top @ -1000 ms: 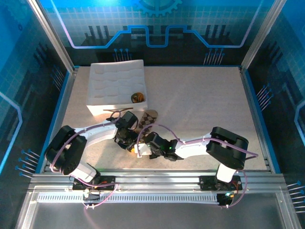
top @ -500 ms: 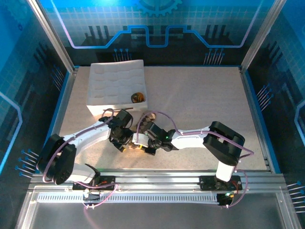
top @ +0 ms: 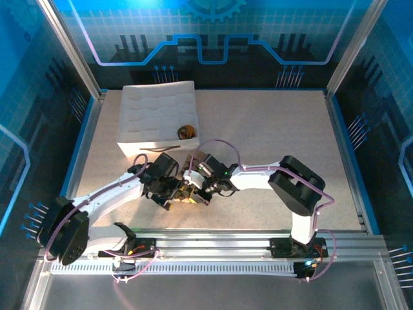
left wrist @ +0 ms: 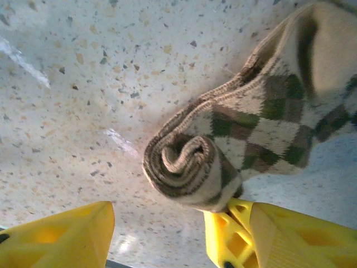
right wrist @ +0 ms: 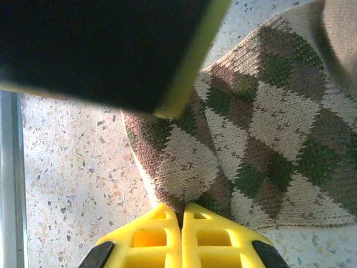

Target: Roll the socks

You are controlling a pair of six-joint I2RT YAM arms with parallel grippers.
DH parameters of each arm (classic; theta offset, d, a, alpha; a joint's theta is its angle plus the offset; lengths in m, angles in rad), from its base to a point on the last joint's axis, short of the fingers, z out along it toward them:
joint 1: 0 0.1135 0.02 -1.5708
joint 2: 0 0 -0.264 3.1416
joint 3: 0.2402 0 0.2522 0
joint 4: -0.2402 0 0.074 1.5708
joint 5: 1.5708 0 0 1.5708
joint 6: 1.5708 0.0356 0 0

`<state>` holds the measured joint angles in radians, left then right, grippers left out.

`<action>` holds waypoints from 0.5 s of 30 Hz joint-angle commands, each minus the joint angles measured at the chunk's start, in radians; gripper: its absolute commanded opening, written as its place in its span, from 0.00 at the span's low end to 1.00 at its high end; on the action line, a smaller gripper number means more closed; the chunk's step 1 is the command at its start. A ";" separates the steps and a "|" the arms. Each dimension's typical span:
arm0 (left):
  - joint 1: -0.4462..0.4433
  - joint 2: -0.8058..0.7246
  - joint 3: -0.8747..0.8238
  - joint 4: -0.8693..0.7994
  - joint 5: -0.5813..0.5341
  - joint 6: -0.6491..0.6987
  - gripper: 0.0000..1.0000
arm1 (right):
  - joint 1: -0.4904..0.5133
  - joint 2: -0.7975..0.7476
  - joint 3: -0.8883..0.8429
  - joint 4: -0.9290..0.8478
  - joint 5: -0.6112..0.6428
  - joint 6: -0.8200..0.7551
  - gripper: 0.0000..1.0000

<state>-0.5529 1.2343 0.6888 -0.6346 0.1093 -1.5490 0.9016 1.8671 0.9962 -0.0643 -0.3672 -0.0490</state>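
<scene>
Left wrist, speckled table [left wrist: 83, 84], left end effector [left wrist: 162, 215] wide (argyle sock [left wrist: 262, 117] half-rolled), right end effector [right wrist: 181, 215] closed.

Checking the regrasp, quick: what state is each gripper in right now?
Left gripper: open, rolled end of the argyle sock just ahead of its fingers.
Right gripper: shut at the sock's edge; whether it pinches fabric cannot be told.

The argyle sock [left wrist: 262, 120] is a soft, matt knit with a ribbed edge, and its coiled end looks fuzzy. It lies on a speckled, stone-like surface [left wrist: 83, 100] with a faint sheen. The left fingers [left wrist: 290, 234] are smooth yellow plastic with moulded hollows, and the tray [top: 151, 113] looks like white, matt, quilted padding.
</scene>
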 commanded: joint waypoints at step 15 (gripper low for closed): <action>-0.014 0.171 -0.054 0.033 -0.003 -0.135 0.34 | -0.001 0.067 -0.035 -0.189 0.062 0.049 0.00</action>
<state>-0.5613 1.3563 0.6495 -0.5457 0.1108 -1.6600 0.8974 1.8763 1.0161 -0.0933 -0.3775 -0.0097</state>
